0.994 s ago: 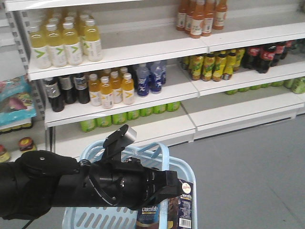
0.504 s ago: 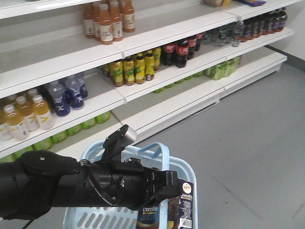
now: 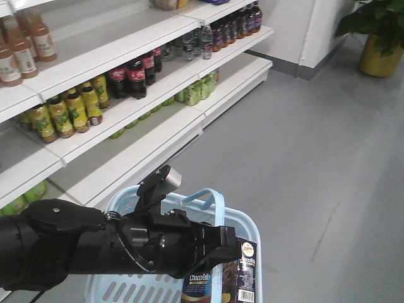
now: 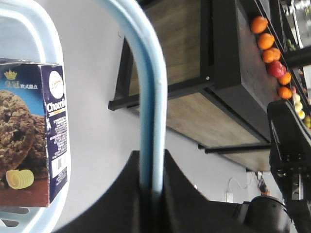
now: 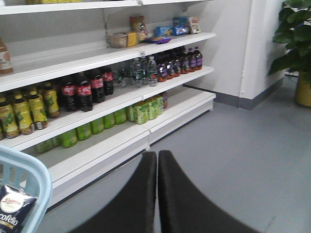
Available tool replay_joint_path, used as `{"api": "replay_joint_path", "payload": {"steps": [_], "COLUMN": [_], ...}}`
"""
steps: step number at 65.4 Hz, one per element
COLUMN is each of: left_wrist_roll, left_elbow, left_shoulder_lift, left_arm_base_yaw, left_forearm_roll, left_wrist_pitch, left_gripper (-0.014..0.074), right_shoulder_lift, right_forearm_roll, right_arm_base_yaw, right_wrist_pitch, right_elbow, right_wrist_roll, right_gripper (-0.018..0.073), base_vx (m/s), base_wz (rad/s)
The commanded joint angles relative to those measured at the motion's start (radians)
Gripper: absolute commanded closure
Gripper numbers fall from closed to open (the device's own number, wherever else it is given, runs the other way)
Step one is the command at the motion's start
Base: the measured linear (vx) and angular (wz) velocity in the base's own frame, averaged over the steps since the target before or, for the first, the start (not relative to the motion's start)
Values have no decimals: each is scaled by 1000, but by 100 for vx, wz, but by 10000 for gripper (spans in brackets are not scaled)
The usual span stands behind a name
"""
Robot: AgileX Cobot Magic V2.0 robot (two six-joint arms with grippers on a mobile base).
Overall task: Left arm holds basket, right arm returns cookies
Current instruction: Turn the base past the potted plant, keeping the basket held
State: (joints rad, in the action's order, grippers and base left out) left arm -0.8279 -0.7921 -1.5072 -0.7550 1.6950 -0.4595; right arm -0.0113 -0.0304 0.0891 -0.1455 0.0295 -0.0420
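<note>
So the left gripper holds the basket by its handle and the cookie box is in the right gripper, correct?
No. The cookie box stands inside the basket, as the left wrist view shows; the right gripper is shut on nothing. The left gripper does hold the handle.

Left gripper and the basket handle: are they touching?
Touching. The left wrist view shows the basket handle pinched between the left gripper's fingers, no gap either side.
</note>
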Motion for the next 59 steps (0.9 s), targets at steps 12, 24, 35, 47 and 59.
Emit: {"api": "replay_joint_path", "payload": {"steps": [12, 24, 35, 47, 59], "left_wrist_roll": [-6, -6, -6, -6, -6], "left_elbow": [-28, -28, -28, -28, -28], "left_shoulder_lift": [43, 43, 43, 43, 43], "left_arm_base_yaw": [-4, -4, -4, -4, -4], "left_forearm_roll": [39, 39, 39, 39, 39], "left_wrist_pitch": [-40, -40, -40, -40, -40], "left_gripper": [603, 603, 603, 603, 603], "right_shoulder_lift": [-10, -10, -10, -10, -10], "right_forearm_roll": [-3, -3, -3, -3, -3], "right_arm_base_yaw": [-4, -4, -4, -4, -4], "right_wrist_pitch": [78, 78, 78, 78, 78], "right_elbow": [0, 0, 0, 0, 0], "right_wrist_roll": [2, 2, 2, 2, 2], "right_gripper": [568, 568, 568, 568, 568], "base_vx": [13, 12, 12, 11, 11], "base_wz": [-50, -48, -45, -41, -42]}}
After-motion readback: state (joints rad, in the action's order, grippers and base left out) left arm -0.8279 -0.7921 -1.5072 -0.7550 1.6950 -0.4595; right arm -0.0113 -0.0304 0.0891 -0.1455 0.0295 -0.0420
